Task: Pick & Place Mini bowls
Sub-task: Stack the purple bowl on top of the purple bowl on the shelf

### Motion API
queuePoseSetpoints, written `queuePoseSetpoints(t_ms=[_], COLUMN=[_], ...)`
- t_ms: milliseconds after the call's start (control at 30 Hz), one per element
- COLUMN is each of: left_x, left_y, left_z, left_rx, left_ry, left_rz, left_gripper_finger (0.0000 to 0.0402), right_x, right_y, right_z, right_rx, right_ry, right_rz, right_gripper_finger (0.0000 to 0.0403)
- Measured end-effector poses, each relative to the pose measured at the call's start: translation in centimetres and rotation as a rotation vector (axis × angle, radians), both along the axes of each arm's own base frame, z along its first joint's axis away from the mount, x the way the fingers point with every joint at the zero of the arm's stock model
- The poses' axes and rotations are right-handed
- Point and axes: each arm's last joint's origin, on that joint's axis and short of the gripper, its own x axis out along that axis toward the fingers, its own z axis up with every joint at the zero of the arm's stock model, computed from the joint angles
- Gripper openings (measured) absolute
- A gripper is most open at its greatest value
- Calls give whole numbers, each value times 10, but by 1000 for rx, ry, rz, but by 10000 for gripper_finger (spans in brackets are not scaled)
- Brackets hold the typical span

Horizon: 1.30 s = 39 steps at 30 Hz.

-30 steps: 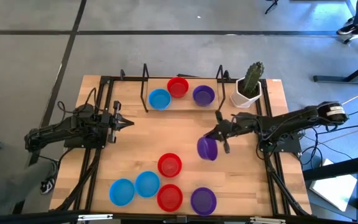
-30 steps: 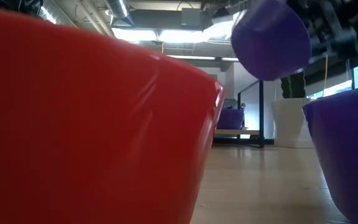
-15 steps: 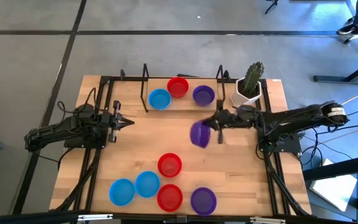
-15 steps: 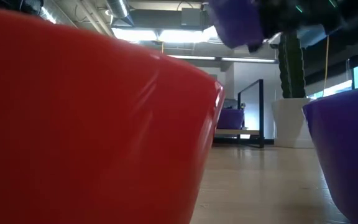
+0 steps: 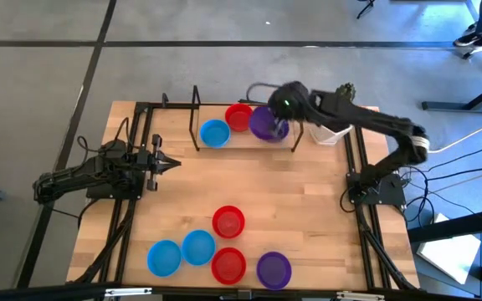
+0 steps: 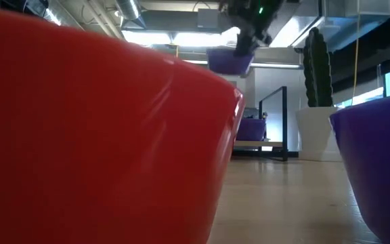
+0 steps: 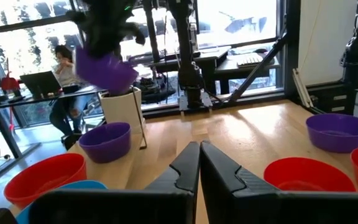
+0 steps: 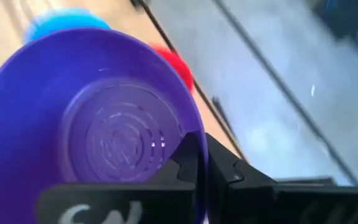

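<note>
Right arm has carried a purple bowl to the far rack; release not done yet.

Since approx. a second ago the right gripper [image 5: 276, 125] has moved from mid-table to the far edge, jaws pinched shut on the rim of the purple bowl [image 5: 264, 123]. The bowl hangs in the air over the rack [image 5: 195, 117], w/ the red bowl [image 5: 238, 116] and blue bowl [image 5: 214, 133] just beside it. So I judge the carry almost finished; lowering and letting go remain. Left gripper [image 5: 171, 165] waits at the table's left side, fingers closed, holding nothing. Five bowls are at the near edge, among them a red one [image 5: 228, 221]. Hard to see: in the high view the held bowl covers the second purple bowl [image 7: 105, 140] on the rack; the cactus pot [image 7: 119, 106] is partly hidden by the arm. The low view is mostly blocked by near bowls.
</note>
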Motion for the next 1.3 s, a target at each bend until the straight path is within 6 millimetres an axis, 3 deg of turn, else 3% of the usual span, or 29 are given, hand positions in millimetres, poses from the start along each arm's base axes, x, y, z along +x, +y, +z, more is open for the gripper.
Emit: queuePoseSetpoints(t_ms=[200,400,600,967,1300], left_x=[0,0,0,0,0], left_y=[0,0,0,0,0], left_z=[0,0,0,0,0], left_rx=[0,5,3,1,1], left_ry=[0,0,0,-1,-3], left_rz=[-1,-1,-1,-1,-1], left_gripper_finger=[10,6,10,7,9], right_x=[6,8,9,8,13], right_y=[-48,-69,-79,-83,-86], right_z=[-35,-61,-76,-80,-94], right_rx=[154,224,263,276,298], right_ry=[120,212,262,281,342], right_rz=[-57,-104,-128,-137,-124], right_gripper_finger=[5,5,5,6,53])
